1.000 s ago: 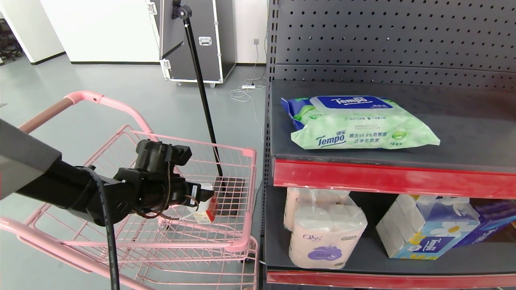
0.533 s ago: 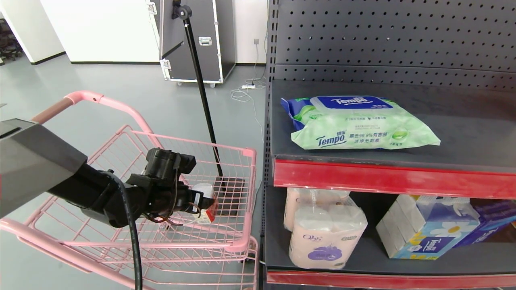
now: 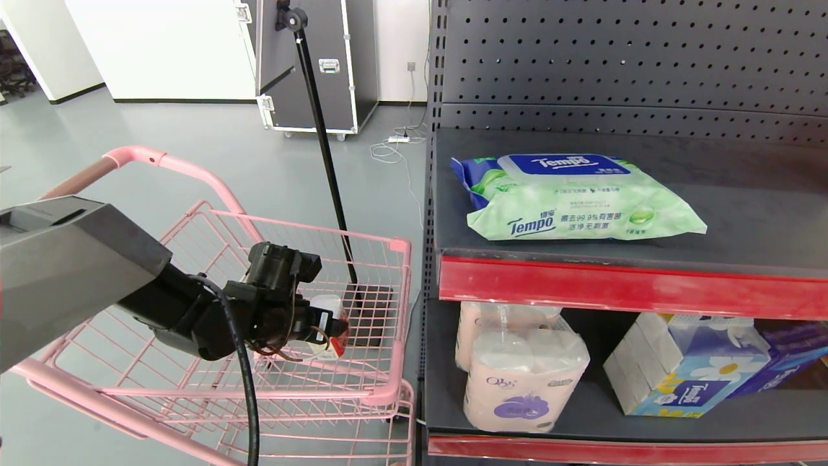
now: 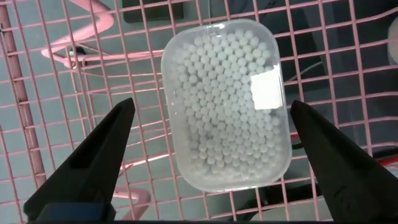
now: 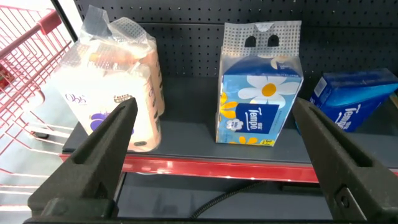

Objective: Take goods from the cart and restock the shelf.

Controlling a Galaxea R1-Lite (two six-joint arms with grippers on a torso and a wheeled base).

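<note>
Grey floor, white wall and a black flight case (image 3: 310, 65) at 11 o'clock in the head view. Pink wire cart (image 3: 381, 388) sits at 8 o'clock, dark shelf unit (image 3: 621, 285) runs 12 to 4 o'clock, with a black stand pole (image 3: 323, 155) between them.

Left gripper (image 3: 333, 321) is down inside the cart basket, near the shelf-side corner. Claw is spread: the left wrist view has one finger (image 4: 93, 155) on each side of a clear tub of white cotton swabs (image 4: 227, 106), not pinching it. The tub stands upright on the cart's wire floor.

Right gripper (image 5: 212, 106) is spread wide with nothing between the jaws, facing the lower shelf level at 4 o'clock. That level holds a toilet roll pack (image 5: 118, 93), then a blue daisy-print tissue pack (image 5: 261, 93), then a darker blue pack (image 5: 351, 96).

On the upper level a green wet-wipes pack (image 3: 576, 197) lies flat at 2 o'clock, near the front edge.
</note>
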